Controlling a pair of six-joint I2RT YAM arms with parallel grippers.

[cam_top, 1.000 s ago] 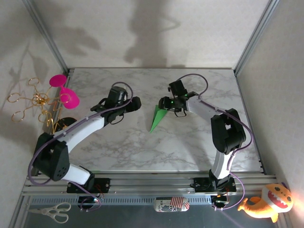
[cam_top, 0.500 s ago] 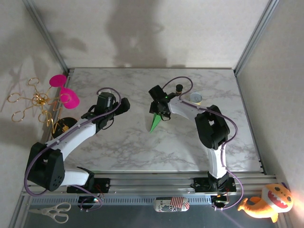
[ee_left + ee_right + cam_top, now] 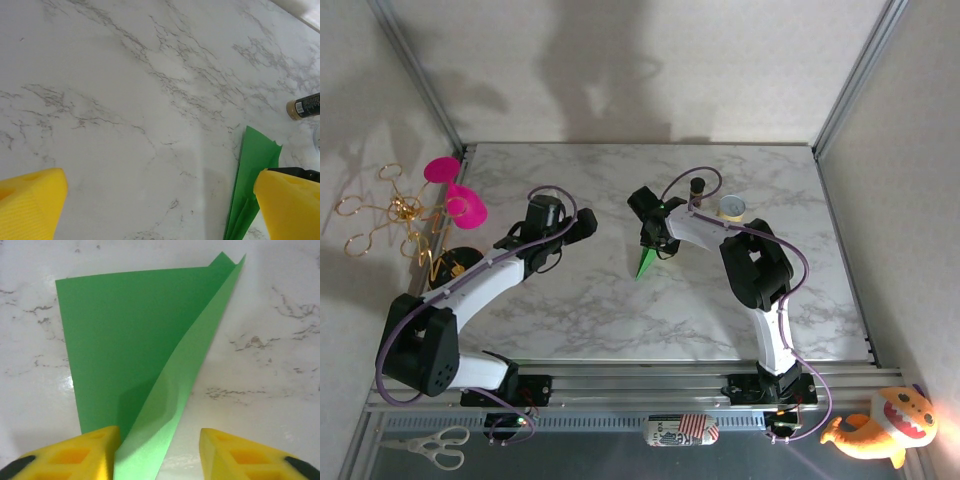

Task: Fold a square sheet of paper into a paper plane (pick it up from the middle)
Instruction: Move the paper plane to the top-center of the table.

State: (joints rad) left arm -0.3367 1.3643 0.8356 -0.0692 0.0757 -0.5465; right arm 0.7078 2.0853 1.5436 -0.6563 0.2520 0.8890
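Note:
The bright green sheet of paper lies on the marble table, folded into a narrow pointed dart shape with its tip toward the near edge. My right gripper stands over its wide far end. In the right wrist view, one wing of the sheet of paper lies flat and a raised flap rises between the yellow fingers of the right gripper, close to the left one and clear of the right one. My left gripper is open, left of the paper, holding nothing.
A small can and a dark bottle stand behind the right arm. The bottle also lies at the right edge of the left wrist view. Pink cups and gold wire loops sit off the left edge.
My right gripper has moved left onto the paper's wide end, and its jaws have narrowed around the raised flap. My left gripper has drawn back to the left and opened wider.

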